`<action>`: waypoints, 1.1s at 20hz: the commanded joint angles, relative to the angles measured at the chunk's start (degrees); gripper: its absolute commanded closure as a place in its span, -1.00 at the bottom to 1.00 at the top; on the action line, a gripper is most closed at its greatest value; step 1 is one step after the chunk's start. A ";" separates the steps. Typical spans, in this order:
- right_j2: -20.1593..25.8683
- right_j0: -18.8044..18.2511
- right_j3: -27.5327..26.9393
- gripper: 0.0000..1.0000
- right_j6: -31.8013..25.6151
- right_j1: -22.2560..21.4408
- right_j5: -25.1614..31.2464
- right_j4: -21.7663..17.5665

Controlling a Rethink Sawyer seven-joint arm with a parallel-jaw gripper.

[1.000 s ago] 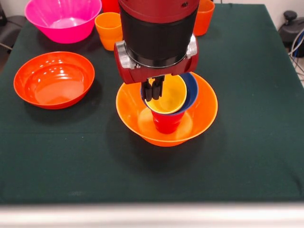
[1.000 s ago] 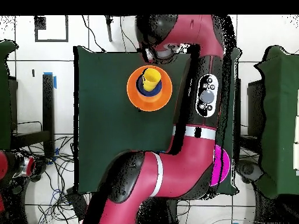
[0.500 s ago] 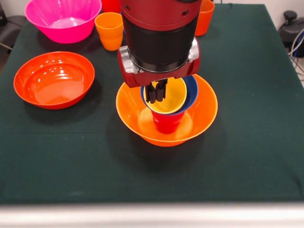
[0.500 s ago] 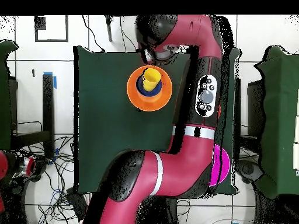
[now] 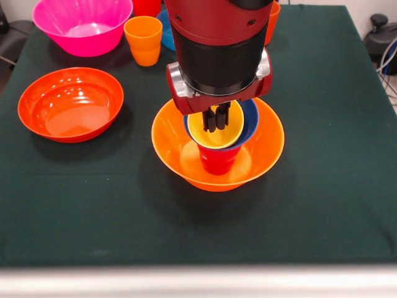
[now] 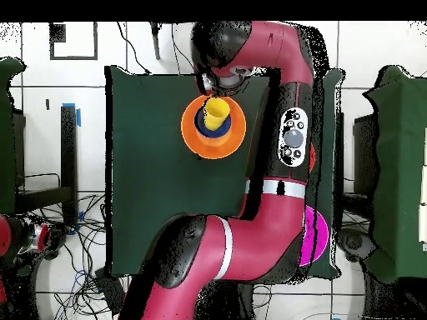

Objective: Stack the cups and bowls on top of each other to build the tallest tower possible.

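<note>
Nearest you, the tower stands upright mid-table: wide glossy yellow-orange bowl [image 5: 218, 162], red plastic cup [image 5: 218, 160], small dark blue bowl [image 5: 248, 118], and yellow cup [image 5: 215, 129] with its mouth up. Your gripper [image 5: 215, 118] hangs just above that cup's mouth, fingers pinched together on nothing. Farther back sit the shallow orange-red bowl [image 5: 70, 103], the orange cup [image 5: 142, 40] and the big pink bowl [image 5: 82, 25].

The bench [image 5: 322, 205] has a dark green cover. Directly below the end effector [image 5: 216, 119] the big orange bowl [image 5: 263, 155] rests on it. Right of the end effector sits the shallow red bowl [image 5: 70, 103]; behind and right, an orange cup [image 5: 142, 40] and the pink bowl [image 5: 82, 25].
</note>
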 commanded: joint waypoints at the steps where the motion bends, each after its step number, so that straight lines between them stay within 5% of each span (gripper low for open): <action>1: -0.02 0.28 9.18 1.00 -4.13 -1.24 -0.22 -0.18; 22: -2.70 1.14 8.00 1.00 -5.50 -0.19 5.89 -1.77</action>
